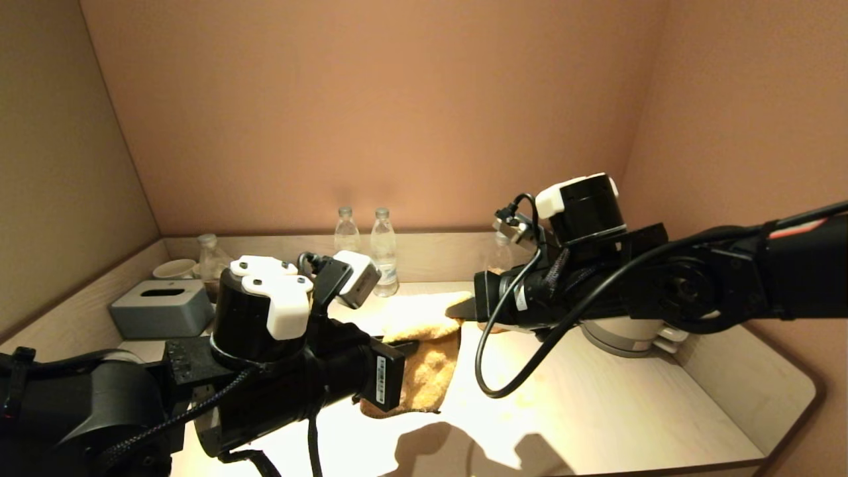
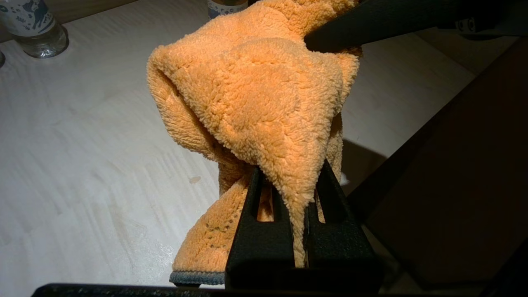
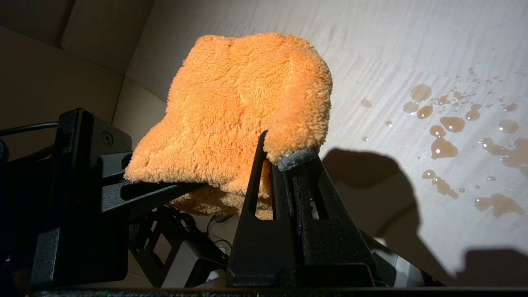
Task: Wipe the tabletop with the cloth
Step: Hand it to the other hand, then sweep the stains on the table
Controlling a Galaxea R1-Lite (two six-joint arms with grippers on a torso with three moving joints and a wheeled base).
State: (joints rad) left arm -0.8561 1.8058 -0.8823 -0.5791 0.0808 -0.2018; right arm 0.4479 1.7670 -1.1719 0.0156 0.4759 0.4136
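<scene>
Orange cloth (image 1: 424, 351) above the tabletop (image 1: 629, 411), clamped between left gripper (image 2: 296, 194) and right gripper (image 3: 284, 165).

One orange cloth (image 1: 424, 351), one tabletop (image 1: 616, 411). Two robot arms, so two grippers: the left gripper (image 2: 296, 194) and the right gripper (image 3: 288, 165). Along the back wall stand two clear plastic water bottles (image 1: 384, 252) side by side, plus one glass jar (image 1: 211, 262) in the far left corner. One grey tissue box (image 1: 162, 308), one pale cup (image 1: 173, 268) behind it, one white kettle base (image 1: 623, 334). The brownish spilled drops (image 3: 449, 140) are too many and too scattered to count
</scene>
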